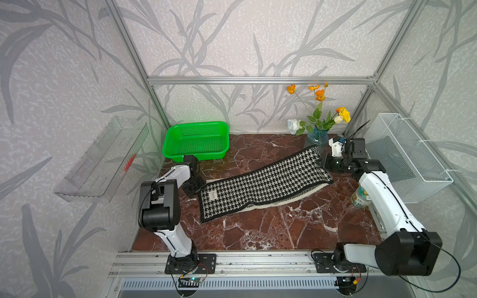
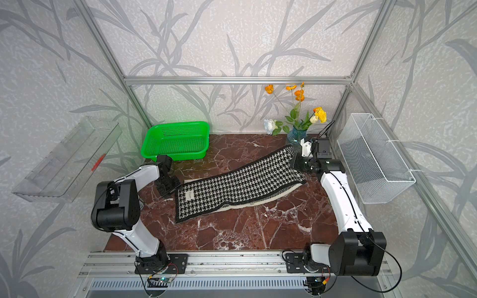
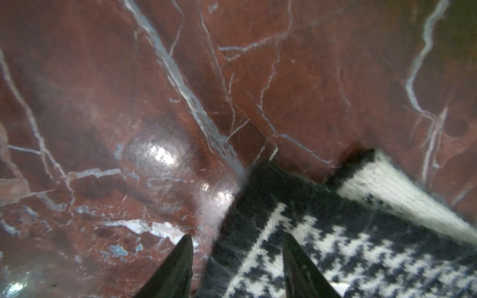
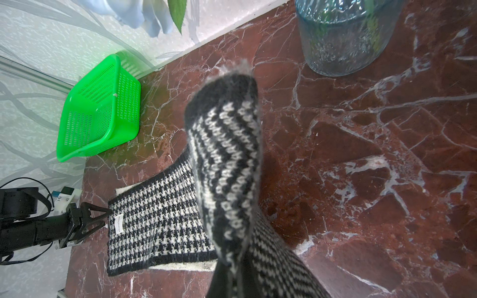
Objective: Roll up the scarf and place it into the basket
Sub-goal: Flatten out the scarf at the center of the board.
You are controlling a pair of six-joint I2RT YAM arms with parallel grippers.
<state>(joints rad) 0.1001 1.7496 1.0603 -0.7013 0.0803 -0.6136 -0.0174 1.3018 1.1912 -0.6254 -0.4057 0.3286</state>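
The scarf [image 1: 263, 180], houndstooth face up, lies slantwise across the middle of the table [image 1: 258, 232], its far-right end pinched and lifted by the clenched right end effector [image 1: 322, 162], the released left end effector [image 4: 107, 215] at its left end, the green basket [image 1: 206, 154] far left, and a blue glass vase [image 1: 317, 135] holding flowers [image 1: 320, 95] far right.

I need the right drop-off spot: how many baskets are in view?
2. The green basket stands at the far left corner of the table; a white wire basket hangs beyond its right edge. None looks hidden.
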